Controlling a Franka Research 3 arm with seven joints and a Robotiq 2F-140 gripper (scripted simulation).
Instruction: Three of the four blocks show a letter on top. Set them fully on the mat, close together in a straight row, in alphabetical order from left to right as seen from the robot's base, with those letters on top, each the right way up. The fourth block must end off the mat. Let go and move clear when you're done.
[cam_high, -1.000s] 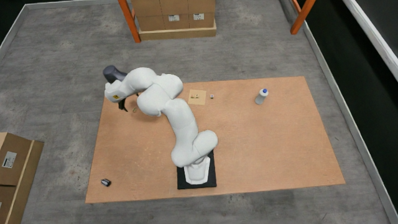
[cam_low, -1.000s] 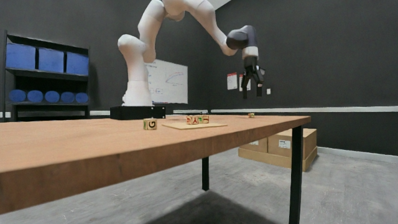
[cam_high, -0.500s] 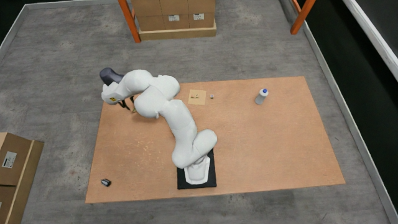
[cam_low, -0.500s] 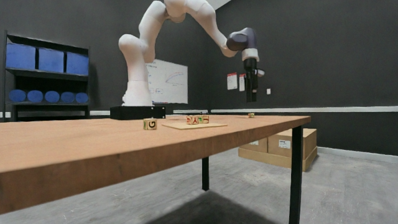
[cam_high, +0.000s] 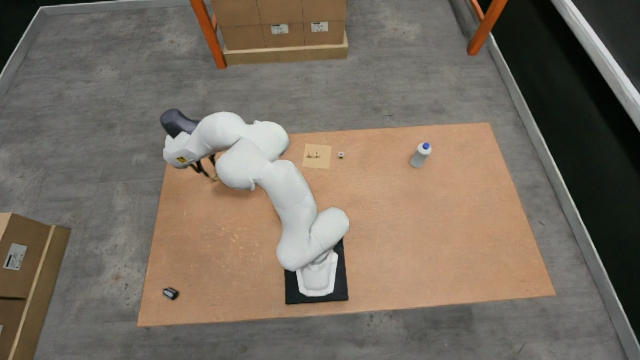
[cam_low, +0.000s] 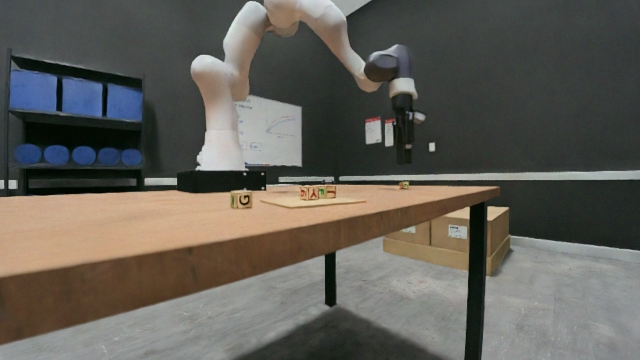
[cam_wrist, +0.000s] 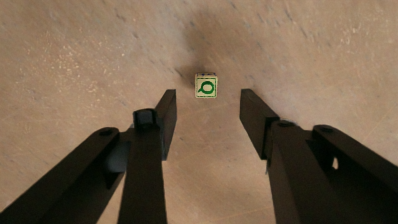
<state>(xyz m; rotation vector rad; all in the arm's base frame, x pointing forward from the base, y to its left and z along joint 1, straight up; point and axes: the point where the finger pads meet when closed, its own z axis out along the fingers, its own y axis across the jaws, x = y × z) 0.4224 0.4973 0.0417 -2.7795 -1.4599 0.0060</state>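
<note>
Clock ref: top view, centred on robot's base, 12 = straight out over table. L to R: at 9, cartons (cam_high: 25, 260) on floor off table's L edge; small dark gadget (cam_high: 170, 293) on tabletop, also approx 9, well apart from blks. Btwn 10 & 11: Q block (cam_high: 215, 178) (cam_low: 404, 185) (cam_wrist: 206, 87) on table, off mat, green Q up; gripper (cam_high: 210, 170) (cam_low: 404, 161) (cam_wrist: 208, 104) above it, fingers part-way apart, nothing btwn them; in wrist view blk shows in gap, clear of both pads. Arm (cam_high: 290, 185) (cam_low: 227, 100) bends over table btwn base and gripper, hides some tabletop in top view. At 12: mat (cam_high: 324, 162) (cam_low: 285, 202) w/ two blocks (cam_high: 313, 155) (cam_low: 318, 192) on it, side by side; top letters too small to read, touching or not: can't tell. Stacked boxes (cam_high: 280, 35) beyond, on floor. Just past 12: loose block (cam_high: 341, 155) (cam_low: 241, 199), off mat, near its R edge, G on side facing ext. cam. Btwn 1 & 2: blue-capped bottle (cam_high: 420, 156), upright, well apart from mat.
</note>
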